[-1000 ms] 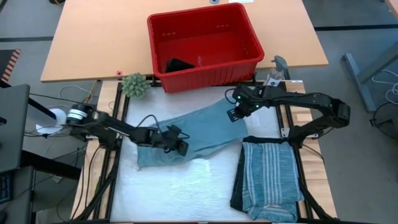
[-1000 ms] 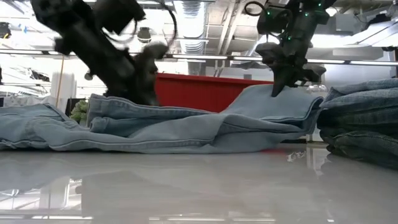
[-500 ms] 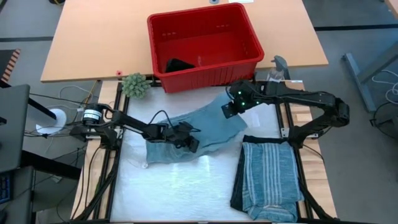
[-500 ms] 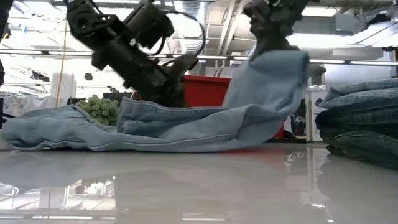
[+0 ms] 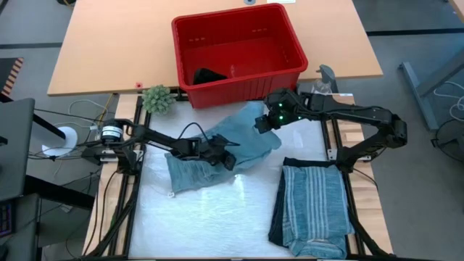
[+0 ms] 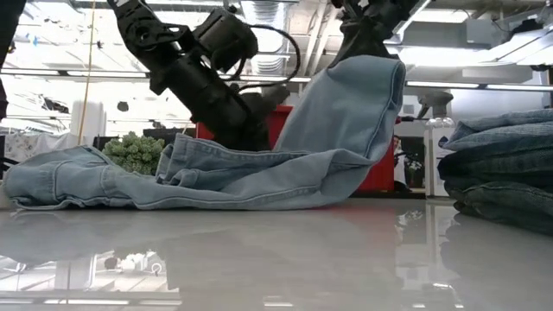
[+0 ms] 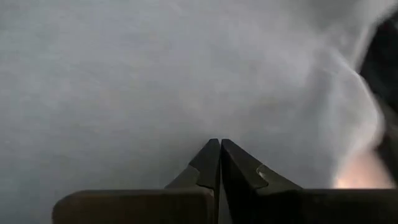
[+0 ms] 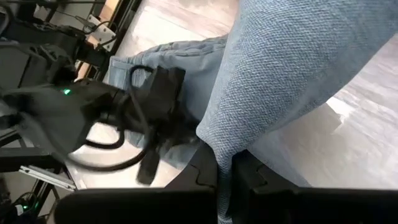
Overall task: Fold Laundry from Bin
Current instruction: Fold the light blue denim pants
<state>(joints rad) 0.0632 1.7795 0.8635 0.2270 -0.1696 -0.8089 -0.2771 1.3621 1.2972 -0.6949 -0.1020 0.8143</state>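
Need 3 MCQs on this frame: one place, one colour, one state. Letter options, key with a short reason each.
1. Where is the folded striped shirt?
A. in the bin
B. on the table's right side, atop a dark garment
C. under the left arm

2. What colour is the bin?
A. red
B. green
C. white

3. What is the right gripper doing?
A. open above the bin
B. resting on the shirt
C. shut on the denim piece, one end lifted

Key:
1 B: the high view shows it below the right arm, folded on a dark garment.
2 A: bright red in the high view.
3 C: the low view shows one end of the denim hanging from it, and the right wrist view shows cloth pinched between its fingers. The left gripper, shut, is moving above the table.
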